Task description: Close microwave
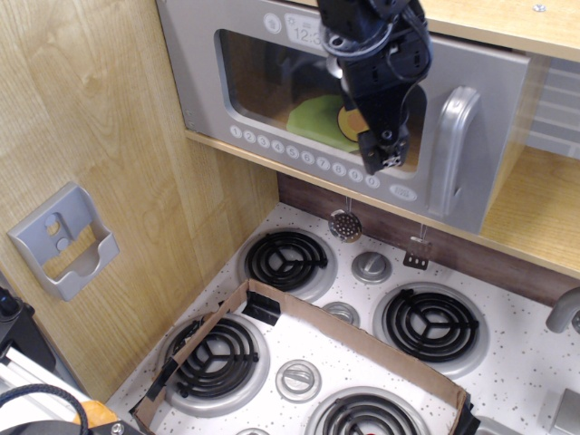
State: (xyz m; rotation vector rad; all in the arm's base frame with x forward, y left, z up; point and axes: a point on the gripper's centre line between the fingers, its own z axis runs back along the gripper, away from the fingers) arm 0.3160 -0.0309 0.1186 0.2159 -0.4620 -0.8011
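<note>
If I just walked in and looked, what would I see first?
Probably the big silver microwave up top, with its door nearly flat against the front and something green showing through the window. Right in front of it hangs the black robot gripper. Below sit black coil burners and a cardboard box lying on the stove.

The silver-grey toy microwave [272, 100] with clear window is seen with its door flush. The black gripper [383, 159] is held before the window, its chunky grey handle [450, 149] at 3 o'clock.
</note>
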